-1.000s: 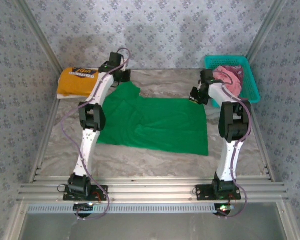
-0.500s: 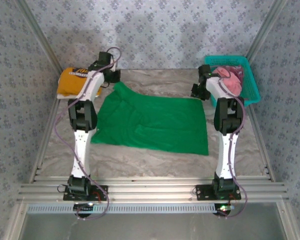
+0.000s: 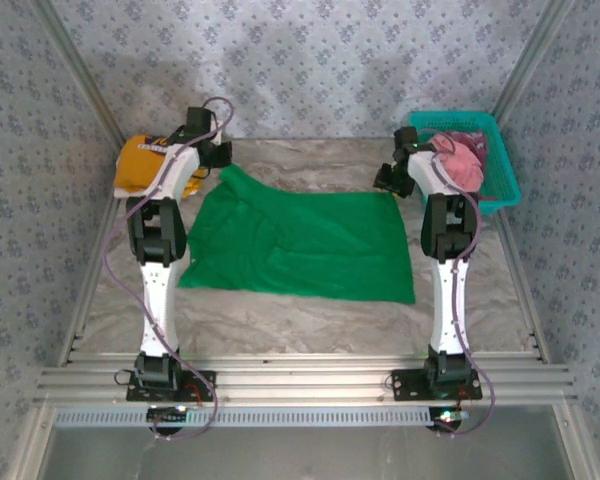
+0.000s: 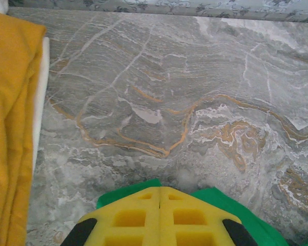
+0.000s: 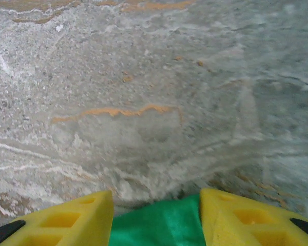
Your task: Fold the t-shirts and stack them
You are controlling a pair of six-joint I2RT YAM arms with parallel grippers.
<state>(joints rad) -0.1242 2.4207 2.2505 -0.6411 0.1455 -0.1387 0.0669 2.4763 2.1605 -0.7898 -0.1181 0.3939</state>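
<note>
the green t-shirt lies spread nearly flat in the middle of the marble table, its far-left corner drawn to a point. the left gripper sits at that point. in the left wrist view its 2 yellow fingers are pressed together, pinching green cloth that shows on both sides of them. the right gripper is at the shirt's far-right corner. its fingers stand spread, with green cloth lying between them. the yellow-orange t-shirt lies folded at the far-left edge of the table. the pink t-shirt is bunched in the teal basket at the far right.
</note>
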